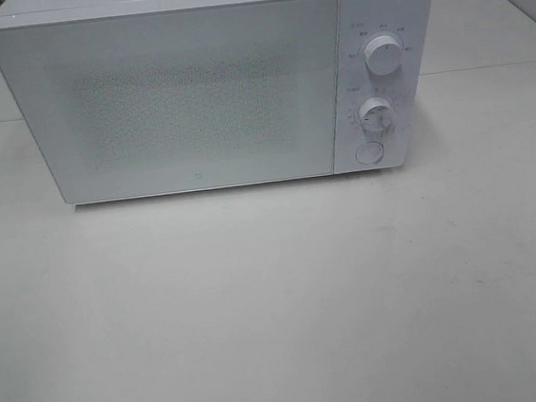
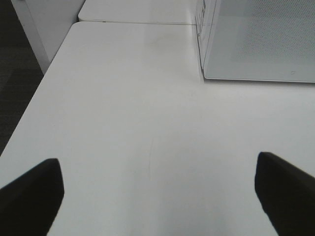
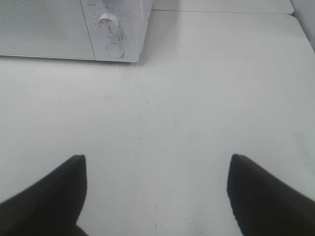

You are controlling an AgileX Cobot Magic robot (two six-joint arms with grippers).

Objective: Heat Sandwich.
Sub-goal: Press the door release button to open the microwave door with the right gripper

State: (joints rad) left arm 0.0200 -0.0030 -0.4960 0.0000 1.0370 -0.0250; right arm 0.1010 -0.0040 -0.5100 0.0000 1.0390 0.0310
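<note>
Left claw [image 2: 157, 161], spread wide, its two dark fingers [image 2: 32, 194] well apart above the white desk [image 2: 147, 108] and gripping nothing. Right claw [image 3: 156, 158], likewise spread, with only the desk surface between its fingers [image 3: 268, 194]. From each claw an open stretch of desk runs to the front of the microwave [image 1: 191, 94], which stands toward the desk's far edge. On the left claw's side a long desk edge [image 2: 37, 103] runs away from the microwave and drops to dark floor [image 2: 15, 73]. A seam [image 2: 133, 22] crosses the surface well behind the microwave's near corner, with a second slab beyond it. On the right claw's side the desk continues open past the microwave's control panel to a rounded far corner [image 3: 294, 14]. In the high view, broad desk lies between the microwave's front and the desk's near edge, with narrower margins at either flank. The microwave door [image 1: 173, 101] is shut, and its dotted panel cannot be seen through. The control panel carries an upper knob [image 1: 383, 54], a lower knob [image 1: 376, 115] and a round button [image 1: 369, 152]. The sandwich appears in none of the three views. Whether it lies behind the shut door cannot be told, so its look cannot be described.
</note>
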